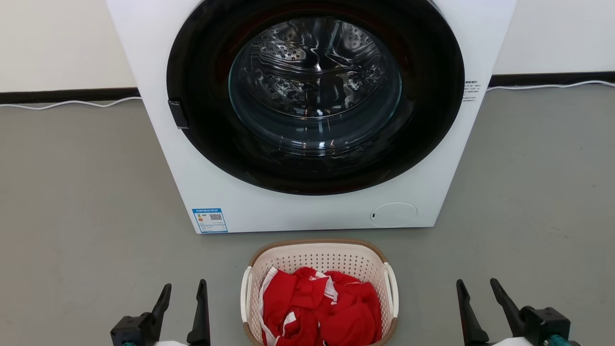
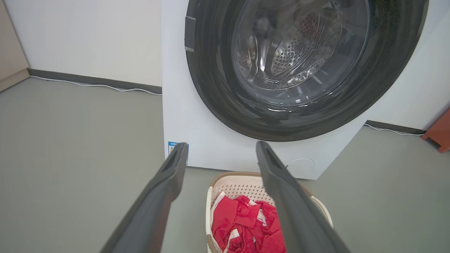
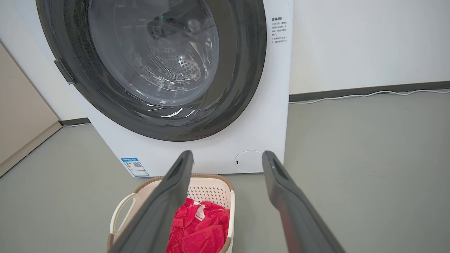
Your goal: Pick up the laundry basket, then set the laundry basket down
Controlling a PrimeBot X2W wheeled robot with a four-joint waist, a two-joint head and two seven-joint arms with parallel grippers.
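1. The left gripper point(image 1: 184, 286) is released: its two dark fingers stand apart, holding and touching nothing. It hovers to the left of the laundry basket point(image 1: 317, 243), with bare floor point(image 1: 86, 192) between them.
2. The right gripper point(image 1: 477, 283) is likewise spread and empty, well off the basket's right side.
3. A blue-and-white sticker point(image 1: 210, 220) with a QR code sits at the lower left of the washing machine point(image 1: 298, 214) front; its print is too small to read. The small dark writing point(image 1: 471, 91) near the right edge is also illegible.
4. The laundry basket rests on the grey floor just before the machine, between the grippers. It is cream, perforated and brown-rimmed, with a white handle point(image 1: 246, 293) on each side, and holds red cloth point(image 1: 326, 310) with white stripes.
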